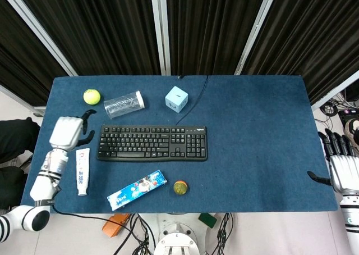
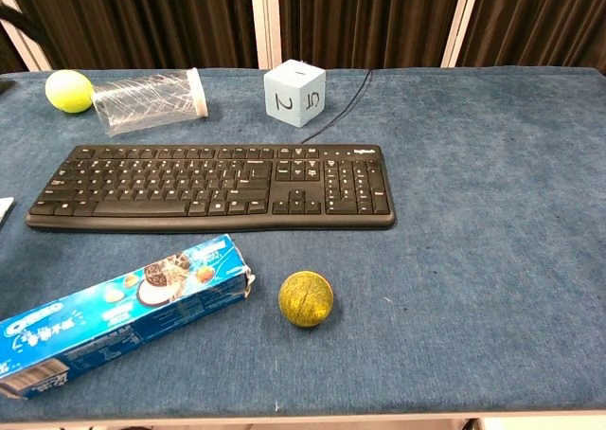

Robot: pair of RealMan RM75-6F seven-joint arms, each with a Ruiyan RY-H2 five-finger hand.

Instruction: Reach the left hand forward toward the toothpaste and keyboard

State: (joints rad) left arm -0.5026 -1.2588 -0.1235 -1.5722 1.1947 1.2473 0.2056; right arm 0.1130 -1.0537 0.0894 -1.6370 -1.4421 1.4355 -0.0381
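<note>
The left hand [image 1: 68, 132] is hovering over the blue table [image 1: 252, 131] just off the left end of the keyboard [image 1: 152, 143], holding nothing, its dark fingers [image 1: 87, 115] fanned apart and pointing toward the keyboard's upper corner. The toothpaste [image 1: 82, 171] is lying flat on the cloth just below that hand and beside the forearm, running alongside the keyboard's left edge with a strip of bare cloth between them. The danger here, judging by the layout, is a crowded lane: the wrist is sitting close above the tube's top end, so a low reach could be nudging the tube sideways or dragging it under the arm, and splayed fingers drifting right could be catching the keyboard's corner and skewing it toward the cookie box [image 1: 137, 190]. Further forward, the clear plastic cup [image 1: 124, 104] is lying on its side and the tennis ball [image 1: 91, 96] is sitting near it, both free to roll if an overshoot is brushing them. The right hand [image 1: 342, 168] is idling off the table's right edge, fingers spread, gripping nothing. The head view is giving the whole story: both hands, the tube, the gap. The chest view is showing only the left hand's dark fingertips and a pale sliver at its left edge, but it is offering the close-up: the digits on the blue cube [image 2: 294, 93], the keyboard's cable [image 2: 341, 103] trailing back, and the small yellow ball [image 2: 306, 298] resting apart from the box.
</note>
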